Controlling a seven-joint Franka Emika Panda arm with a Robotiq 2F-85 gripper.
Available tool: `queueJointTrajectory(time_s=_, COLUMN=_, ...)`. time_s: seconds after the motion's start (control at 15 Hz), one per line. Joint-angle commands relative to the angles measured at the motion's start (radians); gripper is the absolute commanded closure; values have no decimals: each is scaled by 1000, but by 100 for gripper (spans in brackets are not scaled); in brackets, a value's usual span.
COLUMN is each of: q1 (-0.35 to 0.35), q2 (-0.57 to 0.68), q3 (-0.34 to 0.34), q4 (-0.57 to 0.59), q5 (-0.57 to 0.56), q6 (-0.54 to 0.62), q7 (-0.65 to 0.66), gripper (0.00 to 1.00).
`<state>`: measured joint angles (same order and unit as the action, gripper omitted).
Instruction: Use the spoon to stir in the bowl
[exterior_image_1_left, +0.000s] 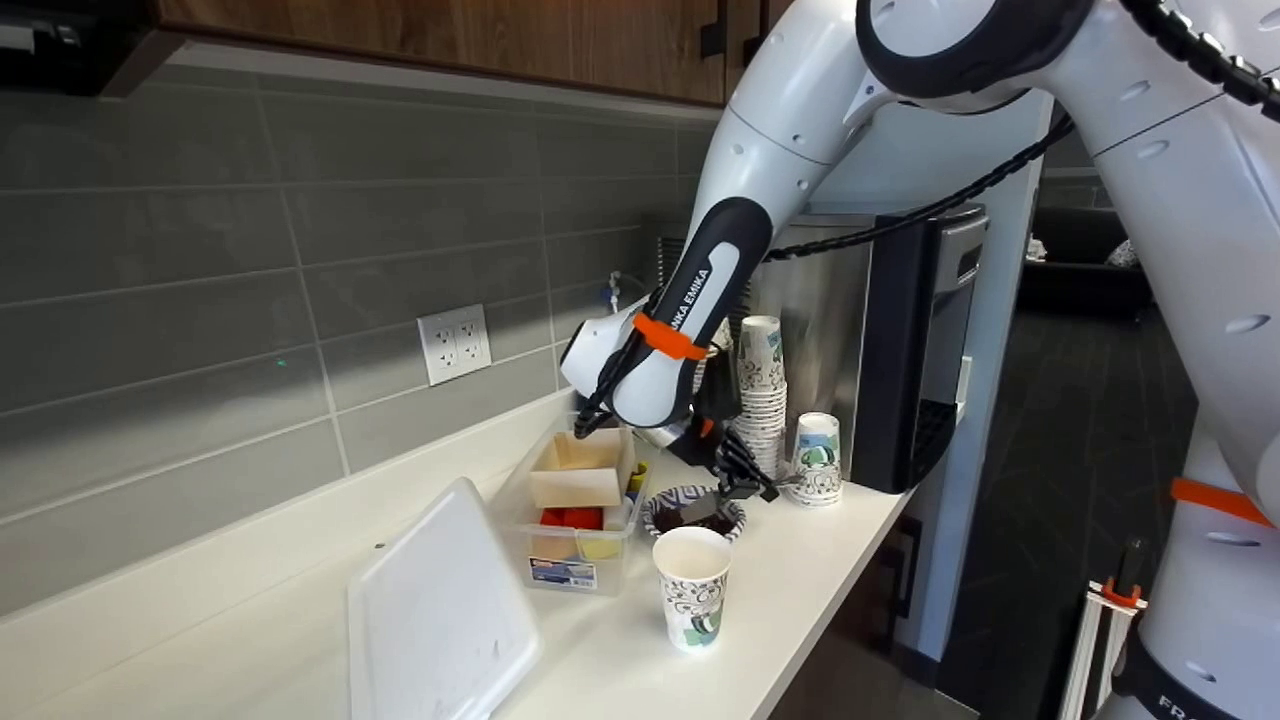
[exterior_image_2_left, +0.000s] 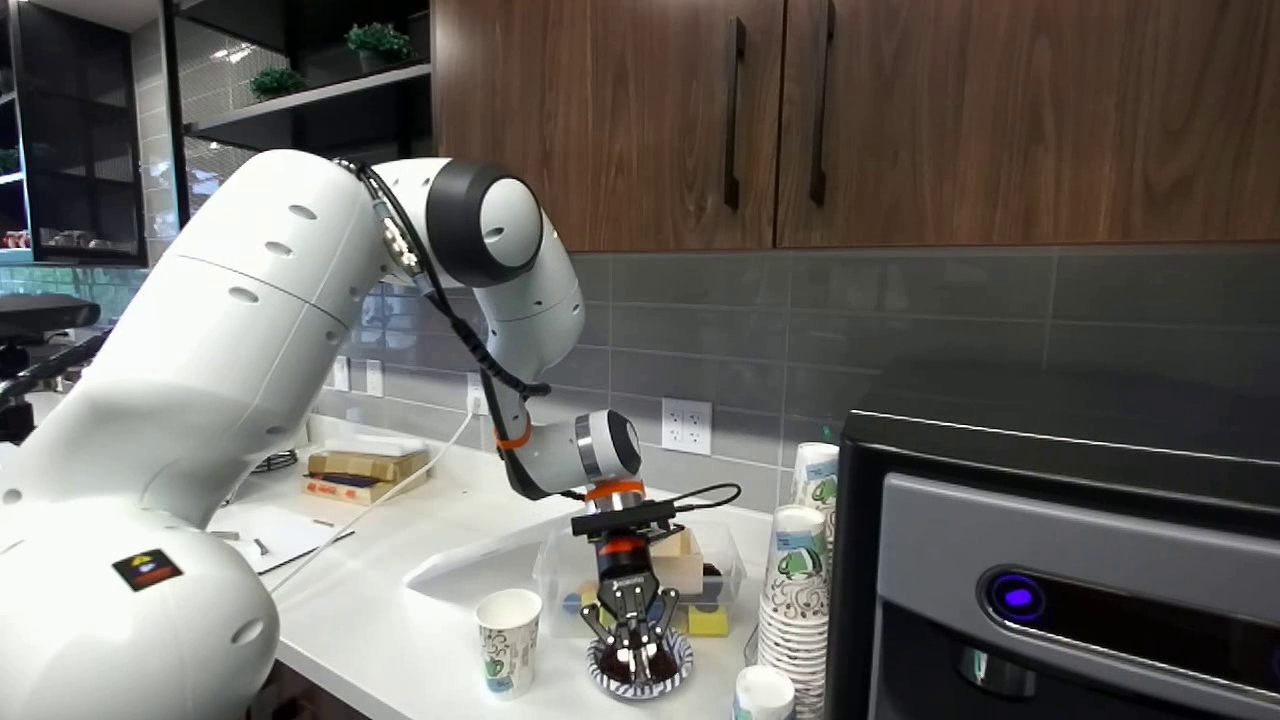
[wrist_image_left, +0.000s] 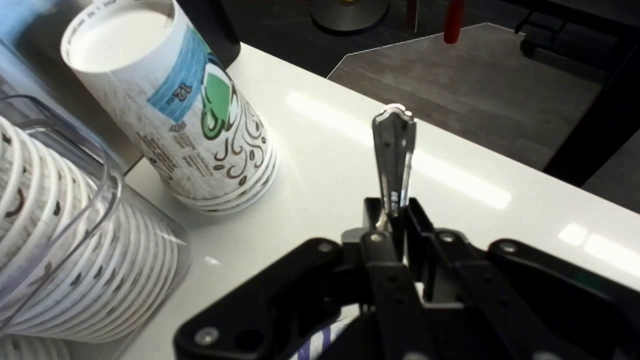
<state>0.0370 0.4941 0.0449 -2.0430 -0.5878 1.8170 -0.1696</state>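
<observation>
A white counter (exterior_image_1_left: 600, 650) adjoined grey wall tiles (exterior_image_1_left: 160, 330) below wooden cabinets (exterior_image_2_left: 600, 120). The gripper (wrist_image_left: 395, 212) had its jaws clamped on the spoon (wrist_image_left: 395, 155) at the bowl (exterior_image_2_left: 682, 656).

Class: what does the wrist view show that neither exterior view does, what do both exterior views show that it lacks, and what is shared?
Wrist view only: the scalloped handle end of the spoon in detail, a readable 12 on the stacked cups and a round base on the floor.

Exterior views only: the wall outlet, lone paper cup and clear plastic box.

Shared: the gripper, stacked cups, white counter and bowl, just a sliver in the wrist view.
</observation>
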Motion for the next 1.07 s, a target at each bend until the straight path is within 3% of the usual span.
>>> queueJointTrajectory(time_s=0.0, q1=10, q2=-21, q3=-28, q4=-9, q5=-18, q6=18, q7=66, gripper=97)
queueJointTrajectory(time_s=0.33, q1=26, q2=3, q3=-56, q4=15, q5=-23, q6=-119, q7=130, gripper=97)
queueJointTrajectory(time_s=0.67, q1=16, q2=26, q3=-39, q4=23, q5=-6, q6=-278, q7=72, gripper=97)
queueJointTrajectory(time_s=1.0, q1=1, q2=21, q3=7, q4=-9, q5=-14, q6=-230, q7=-60, gripper=97)
